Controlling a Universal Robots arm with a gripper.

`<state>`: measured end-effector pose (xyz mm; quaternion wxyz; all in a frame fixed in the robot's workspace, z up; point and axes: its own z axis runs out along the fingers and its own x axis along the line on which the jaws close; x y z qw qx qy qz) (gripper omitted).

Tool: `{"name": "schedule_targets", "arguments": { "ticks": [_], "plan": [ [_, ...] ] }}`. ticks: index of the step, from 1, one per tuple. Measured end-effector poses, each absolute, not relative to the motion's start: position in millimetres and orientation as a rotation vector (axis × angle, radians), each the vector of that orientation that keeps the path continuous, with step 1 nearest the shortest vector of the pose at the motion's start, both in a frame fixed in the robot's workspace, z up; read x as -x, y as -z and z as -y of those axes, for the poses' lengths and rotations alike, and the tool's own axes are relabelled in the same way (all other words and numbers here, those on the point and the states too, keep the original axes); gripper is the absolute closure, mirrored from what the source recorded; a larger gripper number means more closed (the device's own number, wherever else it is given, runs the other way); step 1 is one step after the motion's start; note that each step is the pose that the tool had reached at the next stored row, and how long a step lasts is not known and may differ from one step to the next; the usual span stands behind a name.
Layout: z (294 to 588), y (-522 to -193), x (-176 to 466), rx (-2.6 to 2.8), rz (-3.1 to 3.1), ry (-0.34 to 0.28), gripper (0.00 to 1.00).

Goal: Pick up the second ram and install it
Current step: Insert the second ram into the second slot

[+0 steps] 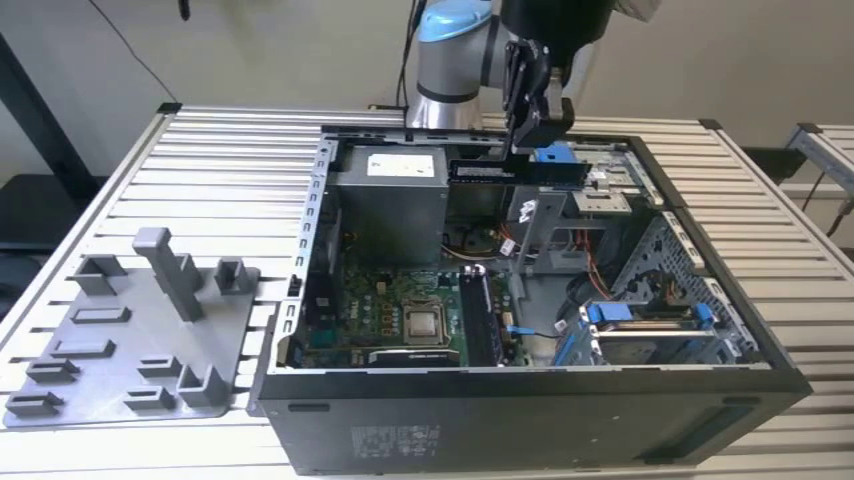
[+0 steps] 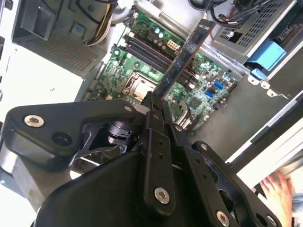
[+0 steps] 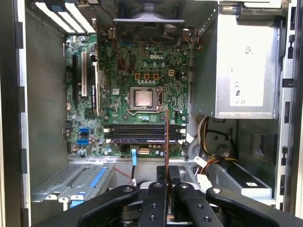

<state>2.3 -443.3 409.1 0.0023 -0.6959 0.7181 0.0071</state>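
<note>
End effector [image 1: 530, 150] is gripping second ram [image 1: 487, 172], holding it level above the far end of the open computer case [image 1: 534, 385] on the counter [image 1: 227, 180].

A printed label [image 3: 239, 90] marks the power supply [image 3: 260, 56], another the case front [image 1: 534, 430].

Pale wall [image 1: 267, 50] at the back, silver slatted bench [image 1: 200, 170] spread wide, soft even light, second slatted bench [image 1: 830, 150] past its edge, the exterior view's right.
</note>
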Motion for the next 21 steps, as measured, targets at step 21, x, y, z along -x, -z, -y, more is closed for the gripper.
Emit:
{"name": "schedule_targets", "arguments": {
  "ticks": [21],
  "plan": [
    [443.3, -409.0, -2.3, 1.918, -2.481, -0.021, 0.87]
  ]
}}
